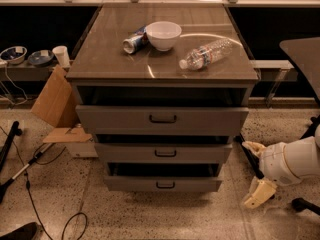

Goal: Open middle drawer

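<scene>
One claw (257, 171), spread wide, hangs below the surface (115, 66), off its front-right corner, apart from the middle drawer (202, 153) handle (165, 153): probably staged for approach.

Single cam, high in front of the bench (110, 64), tilted down, mid-range; hand (248, 174) low right, fingers apart.

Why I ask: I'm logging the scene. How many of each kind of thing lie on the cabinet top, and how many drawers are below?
Bowl: 1
Can: 1
Bottle: 1
Drawers: 3 (top drawer, middle drawer, bottom drawer)
Total: 6
The gripper sits low, right of the cabinet, touching no drawer.
</scene>
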{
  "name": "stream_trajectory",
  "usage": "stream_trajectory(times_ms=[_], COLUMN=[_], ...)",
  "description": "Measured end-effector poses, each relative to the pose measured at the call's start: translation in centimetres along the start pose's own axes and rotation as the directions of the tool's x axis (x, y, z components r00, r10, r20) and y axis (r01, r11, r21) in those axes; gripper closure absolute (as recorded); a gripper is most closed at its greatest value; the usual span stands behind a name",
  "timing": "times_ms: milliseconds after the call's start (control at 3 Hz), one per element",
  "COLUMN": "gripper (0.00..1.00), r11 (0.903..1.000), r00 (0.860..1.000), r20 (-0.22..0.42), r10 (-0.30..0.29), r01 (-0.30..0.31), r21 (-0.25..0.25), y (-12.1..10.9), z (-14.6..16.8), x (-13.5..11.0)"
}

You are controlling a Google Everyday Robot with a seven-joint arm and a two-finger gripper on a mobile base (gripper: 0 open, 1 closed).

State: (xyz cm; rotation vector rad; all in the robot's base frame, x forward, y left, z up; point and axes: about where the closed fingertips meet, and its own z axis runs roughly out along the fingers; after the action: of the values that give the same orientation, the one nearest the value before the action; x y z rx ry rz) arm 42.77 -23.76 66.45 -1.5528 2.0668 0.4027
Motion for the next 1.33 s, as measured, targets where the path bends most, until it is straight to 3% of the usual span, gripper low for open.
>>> stream_trajectory(times_ms=[333,667,1000,1333], gripper=[0.00,0.00,0.00,0.00], r11=[0.9996,0.9973,0.9935,0.9755], r00=[0.999,0.992,0.986,0.970], r20=[0.030,0.110,0.118,0.099], r10=[0.014,0.067,0.114,0.220], r01=[-0.015,-0.070,-0.113,-0.218], r21=[0.023,0.024,-0.013,-0.031], y=[-1.1,-4.0,-5.6,-7.8], z=[1.8,6.7,10.7,15.2], x=[-0.6,-0.8,-0.2,2.3])
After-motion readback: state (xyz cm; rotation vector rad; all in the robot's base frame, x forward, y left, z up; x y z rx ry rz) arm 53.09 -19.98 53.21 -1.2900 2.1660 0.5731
